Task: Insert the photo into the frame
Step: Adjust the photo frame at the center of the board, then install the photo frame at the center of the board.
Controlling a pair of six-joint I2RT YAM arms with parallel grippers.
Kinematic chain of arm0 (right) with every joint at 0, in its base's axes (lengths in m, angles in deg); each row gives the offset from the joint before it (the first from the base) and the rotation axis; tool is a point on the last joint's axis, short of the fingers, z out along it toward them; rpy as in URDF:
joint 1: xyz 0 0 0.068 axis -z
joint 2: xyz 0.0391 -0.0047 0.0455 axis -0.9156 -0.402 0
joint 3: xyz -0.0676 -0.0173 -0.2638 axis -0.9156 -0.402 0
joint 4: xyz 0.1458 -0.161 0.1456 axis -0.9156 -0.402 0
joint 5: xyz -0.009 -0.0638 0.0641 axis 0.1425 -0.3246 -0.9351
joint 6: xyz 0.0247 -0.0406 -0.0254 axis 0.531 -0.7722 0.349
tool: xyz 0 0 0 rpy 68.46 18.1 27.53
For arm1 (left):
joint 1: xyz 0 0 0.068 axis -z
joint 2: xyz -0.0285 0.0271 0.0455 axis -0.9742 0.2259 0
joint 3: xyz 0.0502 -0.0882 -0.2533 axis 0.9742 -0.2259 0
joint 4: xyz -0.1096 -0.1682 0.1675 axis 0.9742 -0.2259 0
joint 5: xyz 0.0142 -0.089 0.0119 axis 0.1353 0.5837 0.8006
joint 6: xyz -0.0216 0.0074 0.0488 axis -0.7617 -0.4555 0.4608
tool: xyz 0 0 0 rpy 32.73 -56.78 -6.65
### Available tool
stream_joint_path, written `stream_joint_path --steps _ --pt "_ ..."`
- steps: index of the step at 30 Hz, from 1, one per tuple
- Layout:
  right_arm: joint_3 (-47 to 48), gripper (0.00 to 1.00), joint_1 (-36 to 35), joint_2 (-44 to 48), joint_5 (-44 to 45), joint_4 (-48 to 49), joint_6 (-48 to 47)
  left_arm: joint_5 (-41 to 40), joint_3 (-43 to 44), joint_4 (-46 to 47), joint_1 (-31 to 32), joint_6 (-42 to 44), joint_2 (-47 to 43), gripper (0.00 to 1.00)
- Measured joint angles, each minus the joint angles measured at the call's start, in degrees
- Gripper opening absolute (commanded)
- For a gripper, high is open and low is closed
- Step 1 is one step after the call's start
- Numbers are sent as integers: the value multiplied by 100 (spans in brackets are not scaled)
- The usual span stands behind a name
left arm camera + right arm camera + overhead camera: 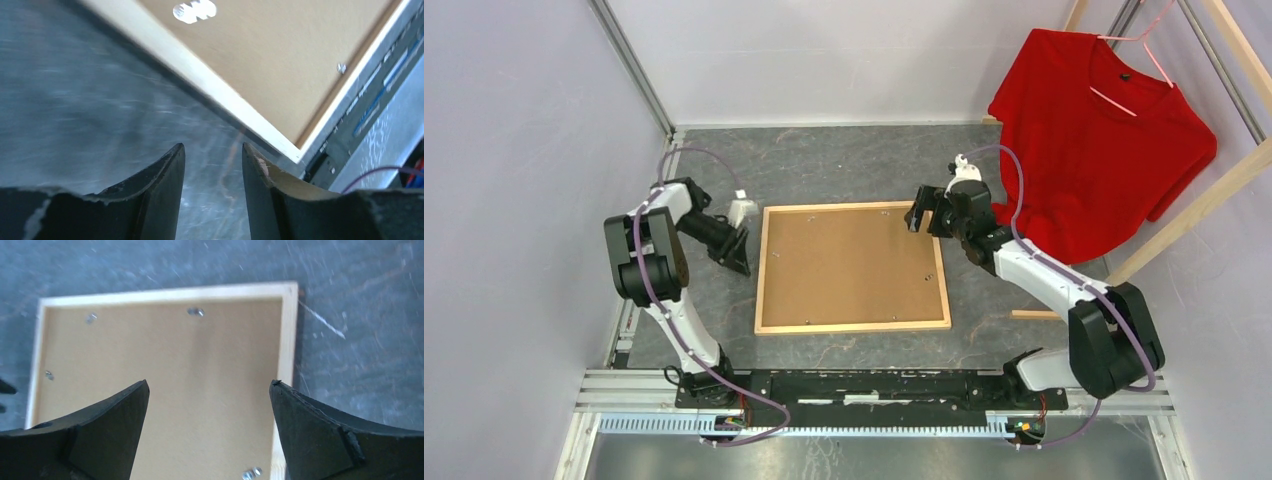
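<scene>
The frame [854,326] lies flat in the middle of the table, back side up, with light wooden rails around a brown fibreboard back. The photo is out of view. My left gripper [740,258] sits low just left of the frame's left rail. In the left wrist view it [212,146] is open, with only grey table between the fingers and the frame's rail [210,80] ahead. My right gripper [921,218] hovers over the frame's far right corner. In the right wrist view it [210,382] is wide open and empty above the frame's rail [165,292] and backing.
A red T-shirt [1094,140] hangs on a hanger from a wooden-beam rack [1194,205] at the back right. The end of one of the rack's beams lies on the table to the right of the frame. Walls close in the left and back sides.
</scene>
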Motion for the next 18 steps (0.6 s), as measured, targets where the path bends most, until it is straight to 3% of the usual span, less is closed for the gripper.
stream_joint_path --steps 5,13,18 --pt "459 91 -326 -177 -372 457 13 597 782 133 -417 -321 466 55" --pt "1996 86 -1818 -2387 -1714 1314 11 1250 780 129 -328 -636 1176 41" --pt "2782 84 -2299 -3357 -2105 1410 81 1425 778 109 -321 -697 1327 37"
